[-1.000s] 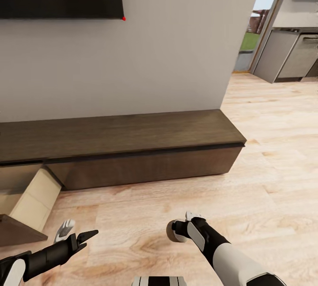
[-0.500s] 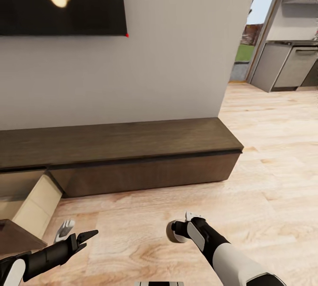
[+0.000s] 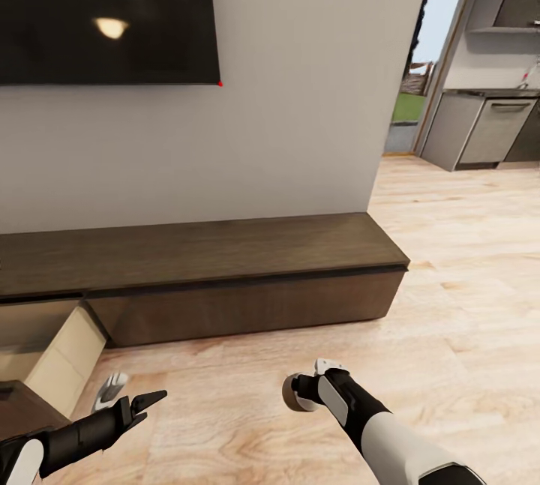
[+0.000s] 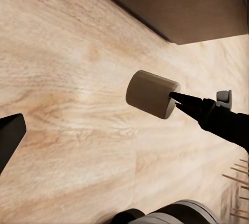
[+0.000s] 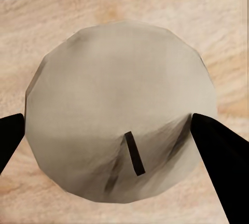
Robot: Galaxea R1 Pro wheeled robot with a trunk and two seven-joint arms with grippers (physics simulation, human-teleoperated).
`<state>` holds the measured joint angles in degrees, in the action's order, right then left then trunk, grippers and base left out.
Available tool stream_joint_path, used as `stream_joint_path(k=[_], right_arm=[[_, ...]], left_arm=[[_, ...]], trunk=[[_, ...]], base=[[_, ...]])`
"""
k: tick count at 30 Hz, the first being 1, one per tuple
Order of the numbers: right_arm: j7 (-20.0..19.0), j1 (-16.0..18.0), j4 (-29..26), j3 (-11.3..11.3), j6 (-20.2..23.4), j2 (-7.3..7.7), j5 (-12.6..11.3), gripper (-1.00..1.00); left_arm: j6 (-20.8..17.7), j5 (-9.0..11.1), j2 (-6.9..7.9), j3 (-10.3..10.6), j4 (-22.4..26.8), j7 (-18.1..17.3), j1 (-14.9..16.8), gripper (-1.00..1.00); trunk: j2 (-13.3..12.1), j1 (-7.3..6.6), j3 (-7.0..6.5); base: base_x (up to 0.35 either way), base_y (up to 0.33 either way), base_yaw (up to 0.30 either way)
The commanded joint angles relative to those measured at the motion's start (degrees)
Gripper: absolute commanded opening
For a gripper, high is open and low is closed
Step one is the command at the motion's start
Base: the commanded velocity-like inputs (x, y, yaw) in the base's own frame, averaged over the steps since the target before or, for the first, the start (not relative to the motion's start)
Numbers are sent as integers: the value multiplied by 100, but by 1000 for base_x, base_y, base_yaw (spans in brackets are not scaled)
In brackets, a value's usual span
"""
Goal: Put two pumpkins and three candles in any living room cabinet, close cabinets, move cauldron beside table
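Our right gripper (image 3: pixel 300 392) clamps a pale candle (image 5: pixel 119 115) above the floor (image 3: pixel 450 305). Our left gripper (image 3: pixel 127 395) hangs empty, fingers spread. The cabinet (image 3: pixel 225 275) stands ahead, its left drawer (image 3: pixel 52 350) pulled out.

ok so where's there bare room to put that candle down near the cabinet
The long cabinet top under the TV is bare end to end. The wood floor is open in front of the closed front, and rightward toward the kitchen. It is tighter at the left, where the open drawer juts out beside the left gripper. The right gripper holds the candle.
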<state>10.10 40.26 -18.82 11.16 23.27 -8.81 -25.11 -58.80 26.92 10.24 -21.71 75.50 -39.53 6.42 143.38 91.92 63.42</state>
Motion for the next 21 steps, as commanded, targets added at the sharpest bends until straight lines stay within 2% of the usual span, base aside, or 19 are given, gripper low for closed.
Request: stream_joint_path(k=[1,4,10,14,21], right_arm=[[1,-1,1,0,1,1,-3,-100],[1,-1,1,0,8,2,-3,-100],[1,-1,-2,0,16,2,-3,-100],[1,-1,-11,0,18,2,-3,-100],[4,-1,-9,-11,7,9,-21,-100]], left_arm=[[1,-2,0,0,0,3,0,100],[1,-2,-1,0,0,14,0,100],[8,-7,-5,5,0,49,0,100],[9,-10,-5,8,-8,58,0,100],[9,-11,-5,9,-9,62,0,100]], trunk=[[-2,-2,-23],[-6,-10,-89],[-20,-29,-221],[-181,-117,-293],[-462,-270,-419]], base=[[0,0,0],[0,0,-105],[0,0,-248],[0,0,-250],[0,0,-51]])
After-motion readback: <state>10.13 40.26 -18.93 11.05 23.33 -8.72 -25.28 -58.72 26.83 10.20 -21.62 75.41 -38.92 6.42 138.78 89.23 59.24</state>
